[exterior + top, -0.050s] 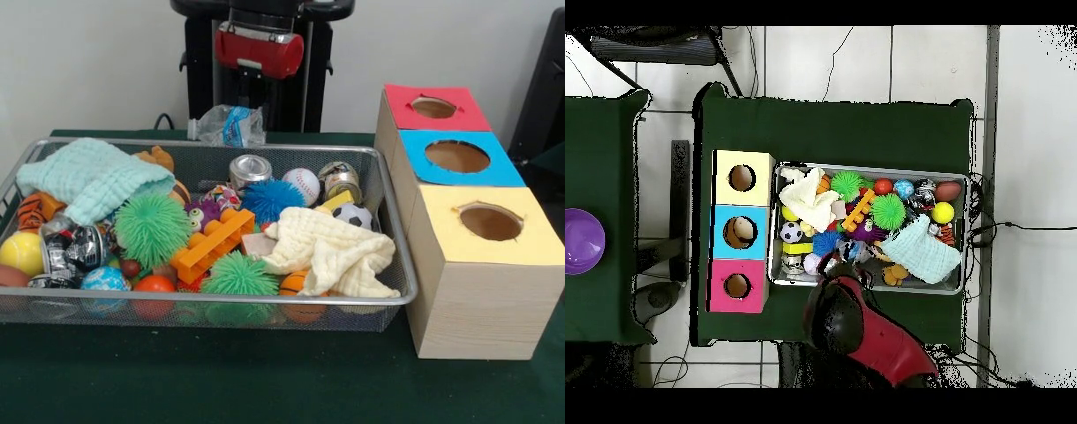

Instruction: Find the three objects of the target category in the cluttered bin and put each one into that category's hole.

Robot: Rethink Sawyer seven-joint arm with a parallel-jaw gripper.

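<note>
Front view: a wire mesh bin [388, 190] sits on the green table [221, 380], packed with toys. A mint cloth [93, 177] covers its left rear part, and a cream cloth [331, 252] lies crumpled at the right front. Between them lie two green spiky balls [152, 228], a blue spiky ball [272, 199], an orange toy brick [212, 246], a baseball [302, 184], a small soccer ball [353, 215], a yellow ball [19, 252] and two tin cans [250, 170] near the far wall. Just right of the bin stand three wooden boxes in a row, each with a round hole in its top: red box [434, 108] farthest, blue box [457, 157] in the middle, yellow box [490, 223] nearest. The red and black arm [260, 44] hangs at the top, above the bin's far edge; the pincer itself is not visible here.

Overhead view: the bin [777, 225] lies right of the three boxes, touching or nearly touching them. The arm [855, 330] reaches in from below, its dark head over the bin's lower edge beside the red box [737, 286]. The head hides the pincer, so I cannot tell whether it is wide or narrow. A purple bowl [580, 240] rests on a separate table at the left.
</note>
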